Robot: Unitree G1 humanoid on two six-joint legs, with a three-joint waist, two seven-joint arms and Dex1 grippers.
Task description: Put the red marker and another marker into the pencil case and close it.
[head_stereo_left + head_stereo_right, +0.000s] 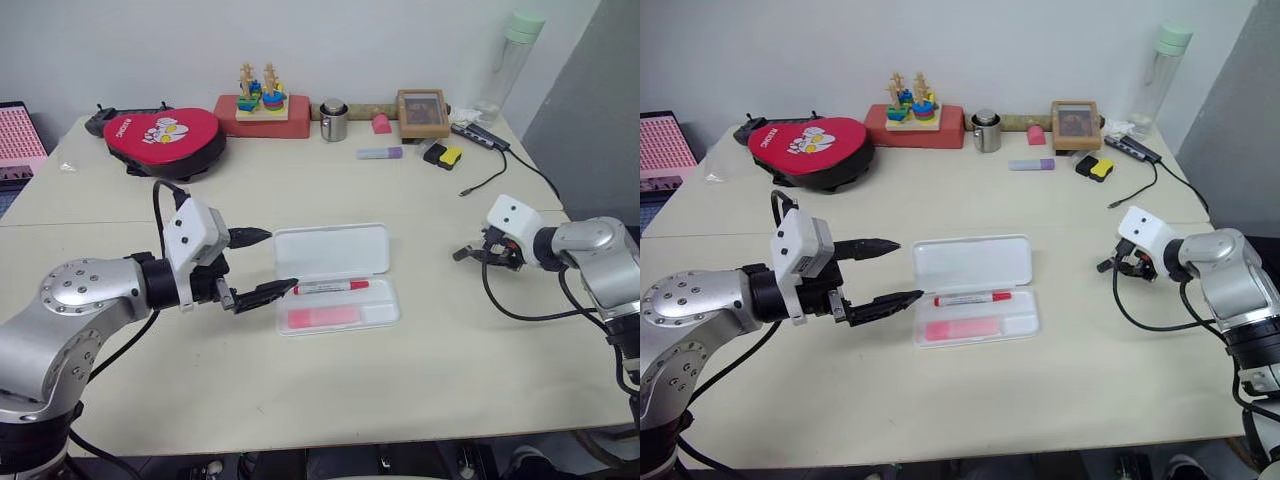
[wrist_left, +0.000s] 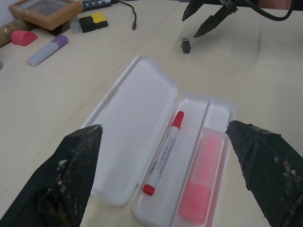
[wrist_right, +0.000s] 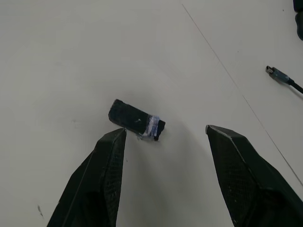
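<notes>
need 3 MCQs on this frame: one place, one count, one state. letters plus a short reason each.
1. Where is the red marker?
A. In the pencil case tray
B. On the table by the purple highlighter
C. In the left gripper

2. How many pens lie in the case?
A. None
B. One
C. Two

3. State of the case lid?
A. Shut
B. Open, laid flat
C. Detached, on the floor

Answers:
1 A: it lies in the tray compartment next to the lid.
2 C: the red marker and the pink highlighter, in separate compartments.
3 B: the lid lies back on the table beside the tray.
</notes>
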